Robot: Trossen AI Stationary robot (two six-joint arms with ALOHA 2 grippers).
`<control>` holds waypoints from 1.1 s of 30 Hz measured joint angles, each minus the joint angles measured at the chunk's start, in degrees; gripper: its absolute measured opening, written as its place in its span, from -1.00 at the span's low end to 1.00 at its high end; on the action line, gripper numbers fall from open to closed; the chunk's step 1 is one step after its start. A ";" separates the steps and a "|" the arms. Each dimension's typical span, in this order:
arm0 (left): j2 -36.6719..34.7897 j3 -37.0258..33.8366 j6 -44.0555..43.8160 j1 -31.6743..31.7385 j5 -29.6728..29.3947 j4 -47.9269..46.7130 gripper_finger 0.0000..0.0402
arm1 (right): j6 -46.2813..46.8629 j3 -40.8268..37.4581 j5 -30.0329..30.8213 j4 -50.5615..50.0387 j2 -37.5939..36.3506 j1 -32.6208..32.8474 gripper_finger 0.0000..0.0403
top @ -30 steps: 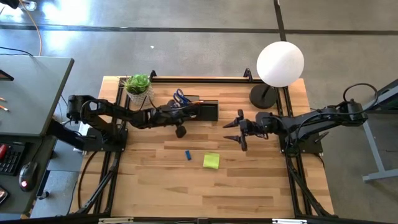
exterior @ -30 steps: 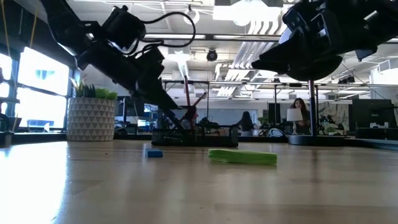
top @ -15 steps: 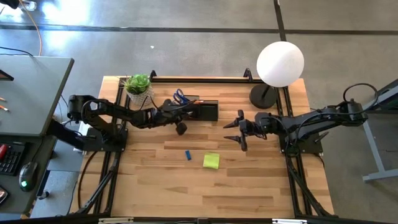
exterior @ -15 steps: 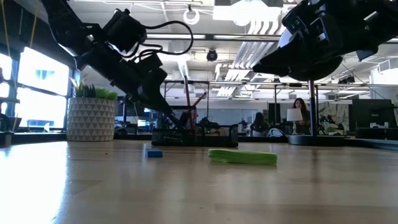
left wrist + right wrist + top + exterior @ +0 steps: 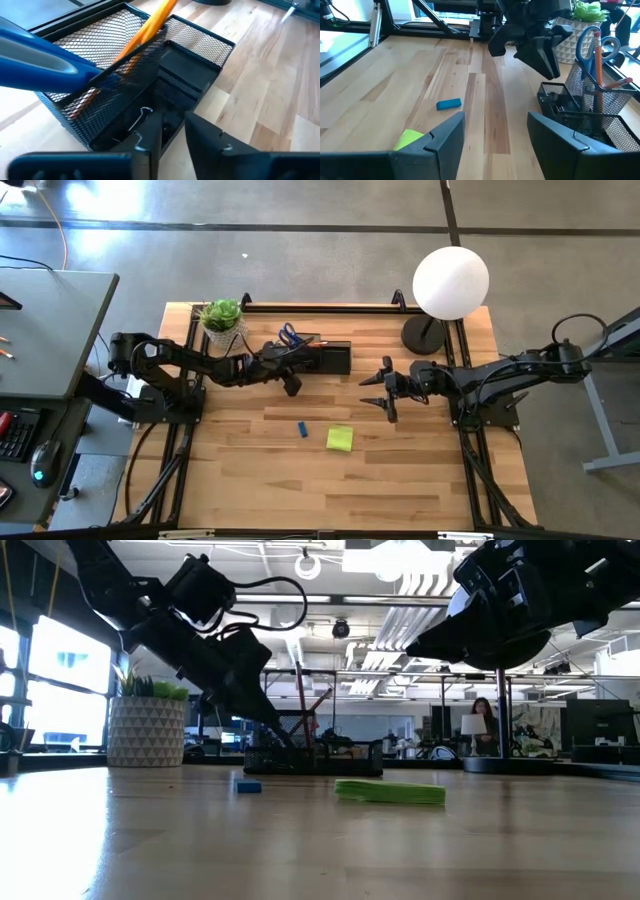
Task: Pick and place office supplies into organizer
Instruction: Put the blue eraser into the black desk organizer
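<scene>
The black mesh organizer (image 5: 330, 358) stands near the table's far edge. Blue-handled scissors (image 5: 40, 55) and an orange pencil (image 5: 150, 25) stick up out of its taller section, and a binder clip (image 5: 142, 114) lies in a low compartment. My left gripper (image 5: 291, 385) hovers at the organizer's near left corner, fingers a little apart with nothing seen between them. A small blue piece (image 5: 301, 429) and a yellow-green sticky pad (image 5: 339, 439) lie flat on the table nearer the front. My right gripper (image 5: 378, 392) is open and empty to the organizer's right.
A potted green plant (image 5: 222, 320) stands left of the organizer. A lamp with a black round base (image 5: 425, 335) and a white globe (image 5: 450, 280) stands at the far right. Bare wood lies in front of the pad and the blue piece.
My left gripper has moved a little toward the table's far edge, closer to the organizer. The right arm and the things on the table have stayed where they were.
</scene>
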 joint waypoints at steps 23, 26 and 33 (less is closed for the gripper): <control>-0.35 6.15 5.07 -7.84 25.05 -6.64 -0.70 | -1.67 0.00 -1.40 -3.41 0.01 -0.01 0.05; -0.35 6.34 13.22 -13.80 23.38 -10.31 -0.74 | -3.57 0.00 -1.88 -4.71 0.01 0.02 0.05; 0.85 7.03 29.44 -24.33 12.44 -10.68 -0.75 | -6.29 0.00 -2.54 -4.11 0.01 0.02 0.05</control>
